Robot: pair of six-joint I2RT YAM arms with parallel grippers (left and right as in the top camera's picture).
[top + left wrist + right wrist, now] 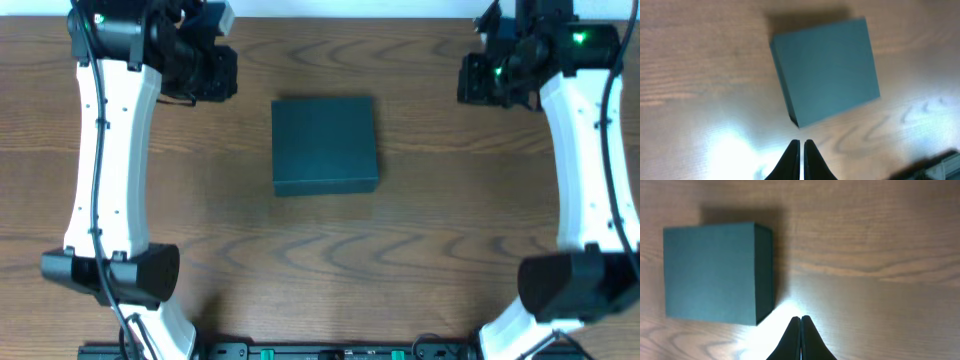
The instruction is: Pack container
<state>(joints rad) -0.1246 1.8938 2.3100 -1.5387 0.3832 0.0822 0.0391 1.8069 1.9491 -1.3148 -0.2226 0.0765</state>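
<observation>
The container (pixel 325 143) is a dark teal-green box, lid closed, lying flat at the middle of the wooden table. It also shows in the left wrist view (pixel 827 70) and in the right wrist view (pixel 712 272). My left gripper (pixel 212 72) hangs at the back left, well apart from the box; its fingers (pixel 802 145) are shut and empty. My right gripper (pixel 480 80) hangs at the back right, also apart from the box; its fingers (pixel 800 320) are shut and empty. No snack packets are in view.
The wooden table (pixel 430 210) spreads around the box. The arm bases stand at the front left (pixel 110 270) and front right (pixel 565 285). A dark rail (pixel 330 350) runs along the front edge.
</observation>
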